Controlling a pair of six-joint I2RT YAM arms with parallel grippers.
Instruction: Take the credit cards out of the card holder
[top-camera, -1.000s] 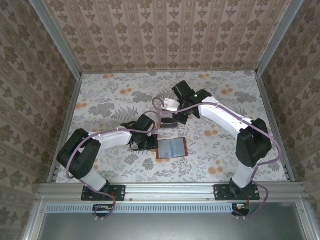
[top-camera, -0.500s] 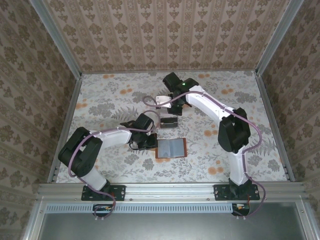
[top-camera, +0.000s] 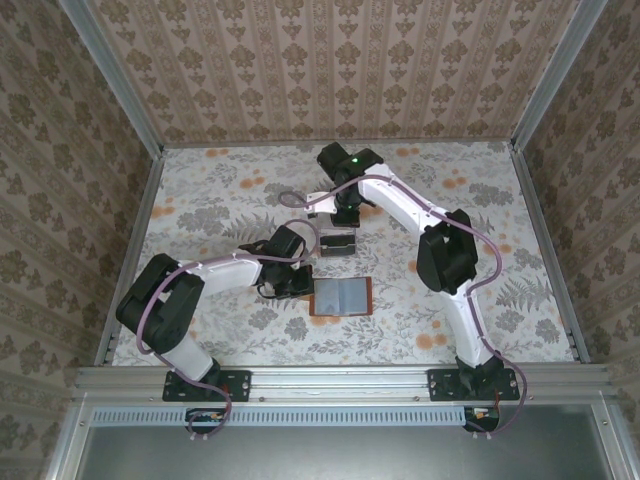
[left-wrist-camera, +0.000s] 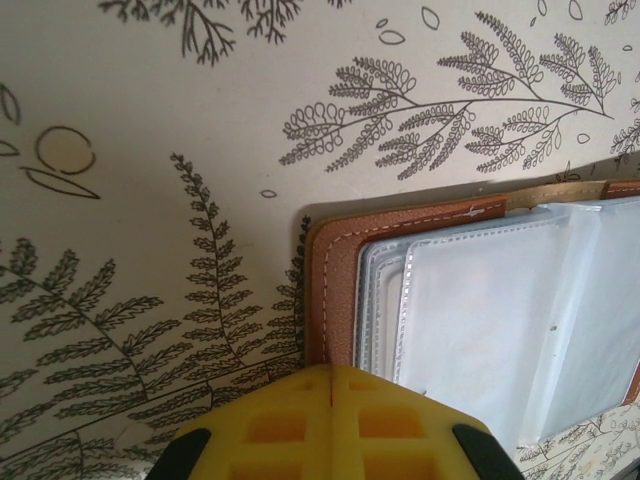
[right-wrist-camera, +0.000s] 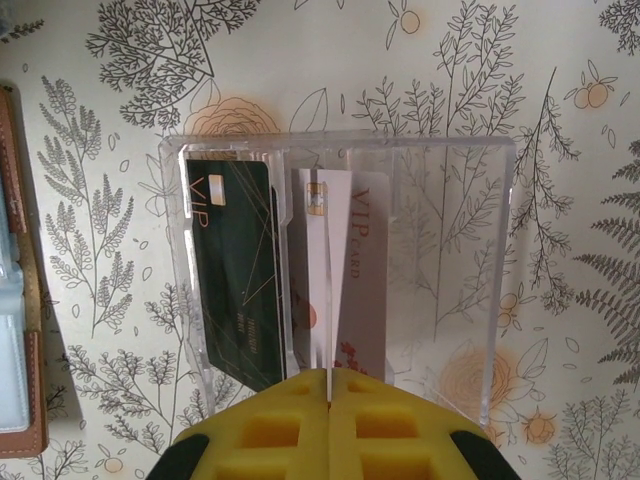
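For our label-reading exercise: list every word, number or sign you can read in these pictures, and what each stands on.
"VIP": gold letters on the dark green plastic card in the clear plastic tray.
"VIP CARD": on the white plastic card beside it.
Small print on the dark green card: too small to read.
Reddish-brown leather card holder: no text seen.

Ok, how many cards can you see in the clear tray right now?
3. A dark green card in the tray slot nearest the wallet, a white chip card beside it, and a pale VIP card overlapping that one. More could be hidden behind them.
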